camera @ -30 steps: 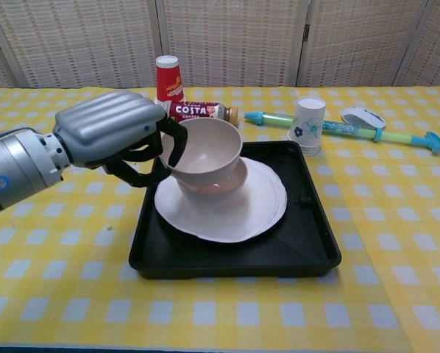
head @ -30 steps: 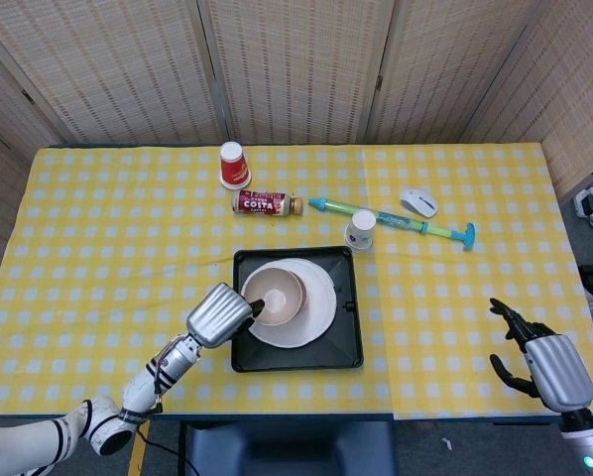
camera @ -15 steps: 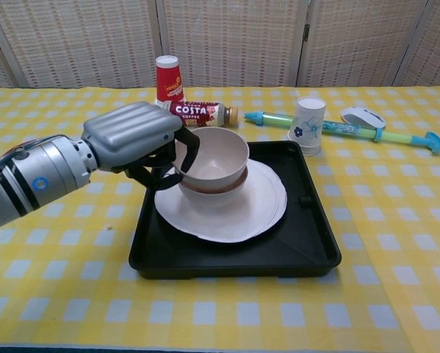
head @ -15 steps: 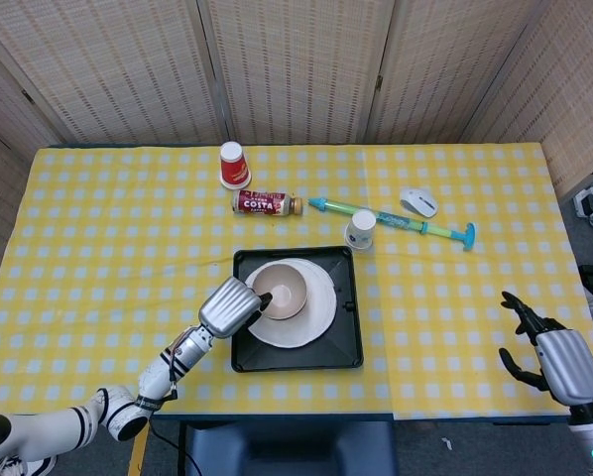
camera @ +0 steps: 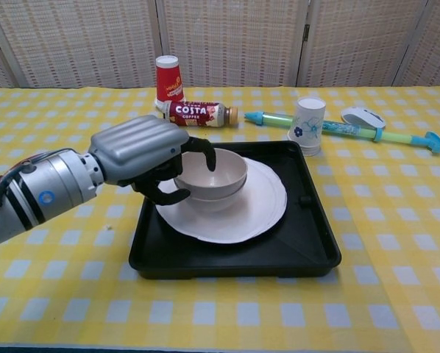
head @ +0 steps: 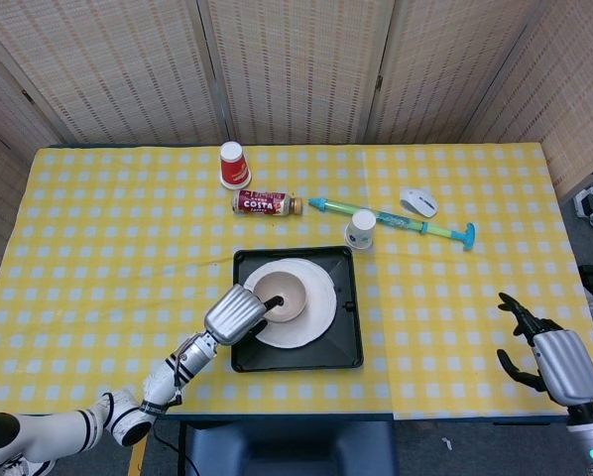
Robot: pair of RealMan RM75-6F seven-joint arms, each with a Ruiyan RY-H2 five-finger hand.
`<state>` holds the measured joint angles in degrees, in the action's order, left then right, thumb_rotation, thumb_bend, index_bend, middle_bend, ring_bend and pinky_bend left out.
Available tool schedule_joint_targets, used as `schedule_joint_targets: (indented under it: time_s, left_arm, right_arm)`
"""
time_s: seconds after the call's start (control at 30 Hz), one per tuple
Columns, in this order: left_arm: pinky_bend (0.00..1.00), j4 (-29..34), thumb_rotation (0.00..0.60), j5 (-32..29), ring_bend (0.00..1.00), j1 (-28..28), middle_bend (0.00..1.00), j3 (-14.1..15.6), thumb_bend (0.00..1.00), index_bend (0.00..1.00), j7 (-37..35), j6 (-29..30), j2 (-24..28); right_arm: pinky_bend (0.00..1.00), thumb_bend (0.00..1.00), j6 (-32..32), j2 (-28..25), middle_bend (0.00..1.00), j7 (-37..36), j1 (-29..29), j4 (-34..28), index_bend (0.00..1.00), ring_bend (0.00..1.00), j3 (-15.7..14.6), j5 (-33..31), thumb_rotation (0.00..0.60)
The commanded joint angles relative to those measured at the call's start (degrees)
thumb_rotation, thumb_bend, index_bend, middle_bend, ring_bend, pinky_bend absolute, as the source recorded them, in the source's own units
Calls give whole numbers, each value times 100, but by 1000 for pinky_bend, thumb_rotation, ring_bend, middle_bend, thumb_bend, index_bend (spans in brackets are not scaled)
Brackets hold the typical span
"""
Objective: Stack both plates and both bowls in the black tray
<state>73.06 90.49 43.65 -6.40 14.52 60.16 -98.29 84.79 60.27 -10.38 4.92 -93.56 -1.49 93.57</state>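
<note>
The left hand (camera: pixel 143 158) grips the top bowl (camera: pixel 213 175), nested on the plates (camera: pixel 253 209) in the black tray (camera: pixel 308 250). Stacking looks finished; next, let go and withdraw. The right hand (head: pixel 549 359) hangs open, empty.

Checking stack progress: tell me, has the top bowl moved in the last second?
Yes. The top bowl dropped toward the black tray, now nested in the lower bowl.

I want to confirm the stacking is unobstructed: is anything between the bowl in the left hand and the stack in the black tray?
Nothing visible. The left hand holds the top bowl by its rim, already nested on the plates in the black tray.
</note>
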Motion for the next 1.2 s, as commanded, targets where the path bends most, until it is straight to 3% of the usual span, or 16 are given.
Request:
schedule_joint_targets:
  time_s: [0.03, 0.17, 0.27, 0.43, 0.5, 0.6, 0.7, 0.83, 0.97, 1.2]
  left_arm:
    - [943, 169, 600, 58, 963, -87, 1000, 46, 343, 187, 111, 214, 104]
    - [931, 603, 600, 194, 922, -383, 1000, 196, 307, 154, 268, 696, 486]
    - [818, 1156, 600, 203, 771, -828, 944, 428, 290, 148, 565, 1151, 1034]
    - [451, 2181, 600, 84, 373, -1720, 526, 959, 287, 171, 910, 1901, 2062]
    - [272, 2372, 600, 71, 202, -2142, 348, 1196, 287, 164, 799, 2312, 2395]
    - [126, 2300, 600, 12, 52, -2750, 185, 1464, 286, 157, 466, 2903, 2685]
    - [51, 1949, 600, -88, 1, -3307, 111, 1595, 285, 147, 72, 3430, 2731]
    - [40, 1221, 600, -36, 0, -3793, 97, 1487, 284, 130, -790, 4054, 2493]
    - [43, 820, 600, -42, 0, -3922, 97, 1421, 282, 128, -1091, 4028, 2384]
    - [45, 830, 600, 172, 0, -4024, 98, 1377, 277, 128, -1007, 4004, 2422]
  right_arm:
    - [424, 434, 69, -11, 258, 2, -32, -11, 91, 439, -22, 63, 600]
    - [424, 434, 271, 6, 238, -19, -114, 8, 91, 421, -36, 177, 600]
    - [376, 434, 452, 2, 163, -58, -181, 26, 91, 320, -47, 286, 600]
    - [191, 434, 552, 15, 30, 124, -250, 8, 63, 143, -54, 322, 600]
    - [117, 435, 477, 3, 3, 374, -268, -66, 30, 85, -57, 239, 600]
    - [22, 435, 338, 31, 0, 1002, -301, -219, 0, 12, 7, -55, 600]
    - [0, 434, 245, 114, 0, 1685, -315, -400, 0, 0, 111, -361, 600]
    - [0, 426, 205, 194, 0, 2037, -307, -574, 0, 0, 119, -369, 600]
    - [0, 403, 138, 192, 0, 1999, -281, -620, 0, 0, 71, -268, 600]
    - [0, 403, 12, 184, 0, 1938, -221, -617, 0, 0, 79, -268, 600]
